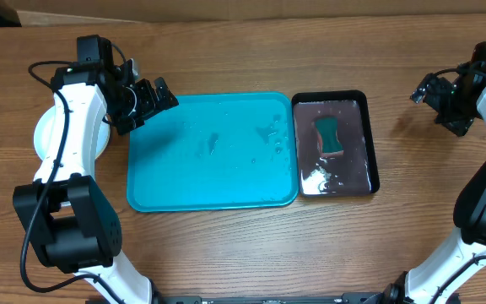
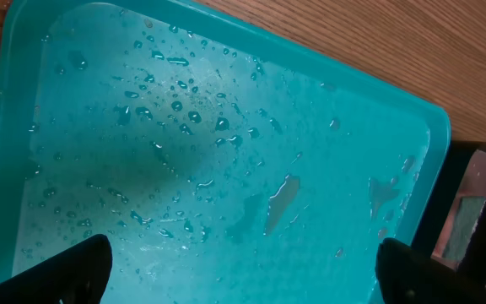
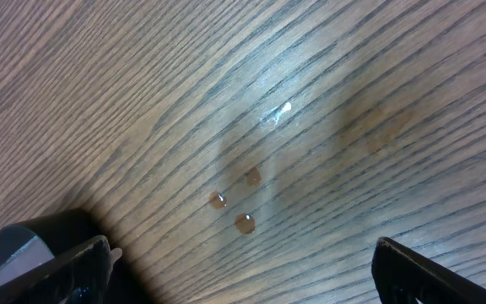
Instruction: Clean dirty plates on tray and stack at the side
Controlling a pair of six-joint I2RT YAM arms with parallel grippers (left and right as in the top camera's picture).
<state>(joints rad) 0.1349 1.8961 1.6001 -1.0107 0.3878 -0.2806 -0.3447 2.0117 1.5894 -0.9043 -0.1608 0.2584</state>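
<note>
Our left gripper (image 2: 243, 253) hangs released, jaws spread wide with nothing between them; its two dark fingers (image 2: 78, 270) show only as tips at the bottom corners of the left wrist view. Right below it lies the tray (image 1: 212, 152), turquoise with a raised rim, and from overhead we see the gripper standing over the tray's far left corner. The tray floor carries no plate. It is wet, beaded with small droplets and a few longer streaks of water (image 2: 281, 198). Moving outward to the left, a pale round plate (image 1: 42, 139) lies on the table beside the tray, directly under our left arm. The arm hides most of it, so we cannot tell how many plates sit there or whether they bear any smear. The plate is apart from the gripper, to its left, with nothing gripping it. To the right of the turquoise tray, just beside its edge, sits the black tray (image 1: 369, 143), glossy and wet, holding a green sponge (image 1: 329, 137) and a patch of white foam (image 1: 315, 177) at its near end. Our right gripper (image 3: 241, 253) is well apart from all this, at the far right side of the table (image 1: 226, 253). Its jaws also stand wide and empty, over bare wood grain where three small brown drops (image 3: 245, 223) sit close together.
</note>
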